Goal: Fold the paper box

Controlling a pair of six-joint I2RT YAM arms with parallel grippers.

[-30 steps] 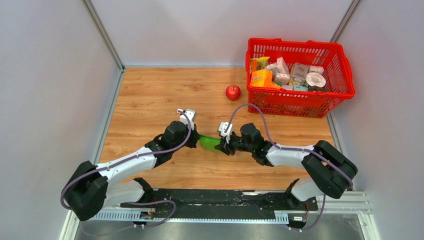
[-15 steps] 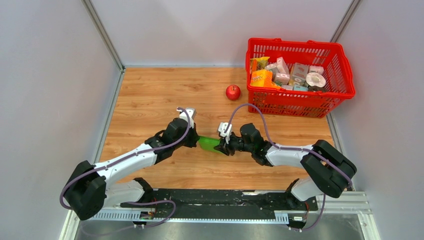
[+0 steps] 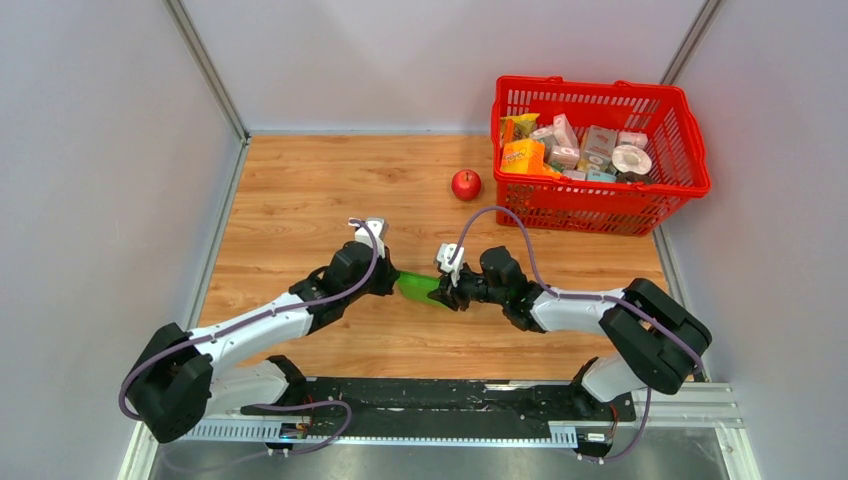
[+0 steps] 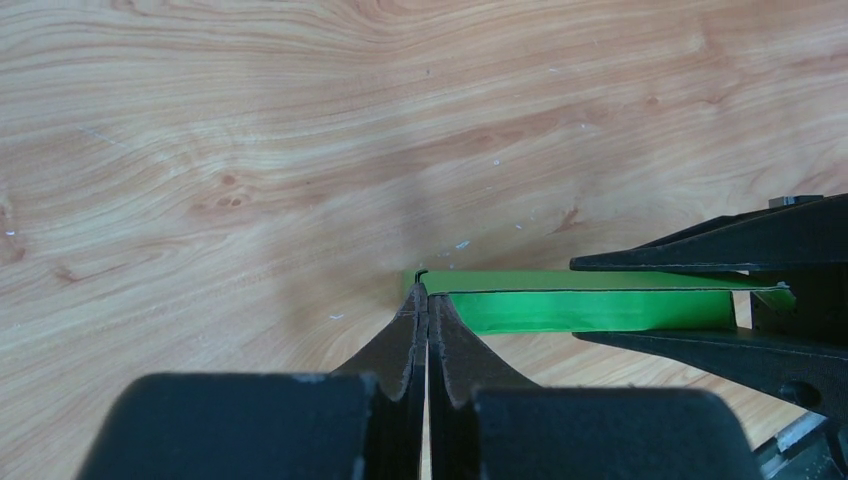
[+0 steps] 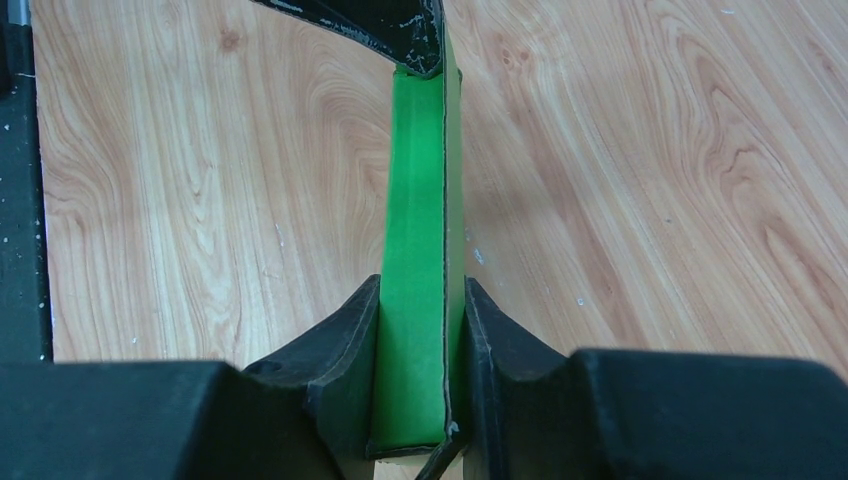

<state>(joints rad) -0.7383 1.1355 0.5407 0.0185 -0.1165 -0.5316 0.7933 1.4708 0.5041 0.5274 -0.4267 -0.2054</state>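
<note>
- The paper box is near the middle of the desk, gripped at both ends.
- The left end effector is squeezed nearly all the way closed, pinching a thin corner of the green card.
- The right end effector is closed on the box too; the green card fills the gap between its fingers.
- I think the step is to work the flap at the left end of the opened box while both ends are gripped.
- To do it well, move both sides slowly and together — thin card rips if one side tugs.
- The left pinch is tiny and could slip, so no hard twists.
- I cannot tell if the box touches the desk.
</note>
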